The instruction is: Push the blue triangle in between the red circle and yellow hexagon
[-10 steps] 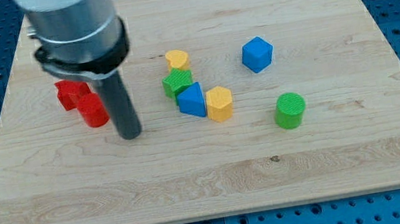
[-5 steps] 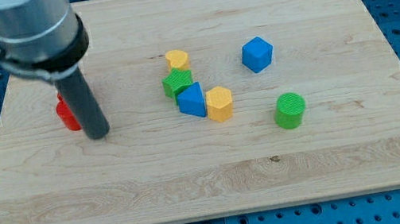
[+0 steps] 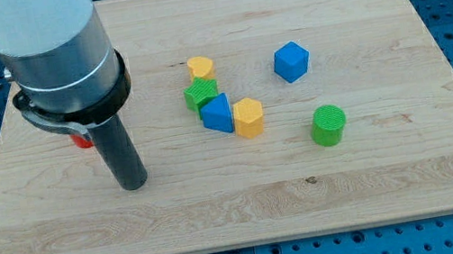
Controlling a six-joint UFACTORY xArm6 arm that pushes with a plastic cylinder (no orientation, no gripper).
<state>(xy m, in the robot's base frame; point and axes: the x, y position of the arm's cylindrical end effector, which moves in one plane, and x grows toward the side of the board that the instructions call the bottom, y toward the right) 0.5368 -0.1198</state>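
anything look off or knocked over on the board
Nothing looks spilled or damaged. The only oddity: the red blocks are almost fully hidden behind the arm, just a sliver showing. My tip sits at the view's left, well clear of the blue triangle and yellow hexagon.

Bare board separates my tip (image 3: 133, 184) from the blue triangle (image 3: 217, 115), flanked by the yellow hexagon (image 3: 249, 117).

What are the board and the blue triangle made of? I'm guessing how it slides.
The board looks like pale wood with a smooth matte finish: grain lines and joined planks show. The blue triangle looks like plastic, probably 3D-printed; fine ridges seem visible, as on the green cylinder.
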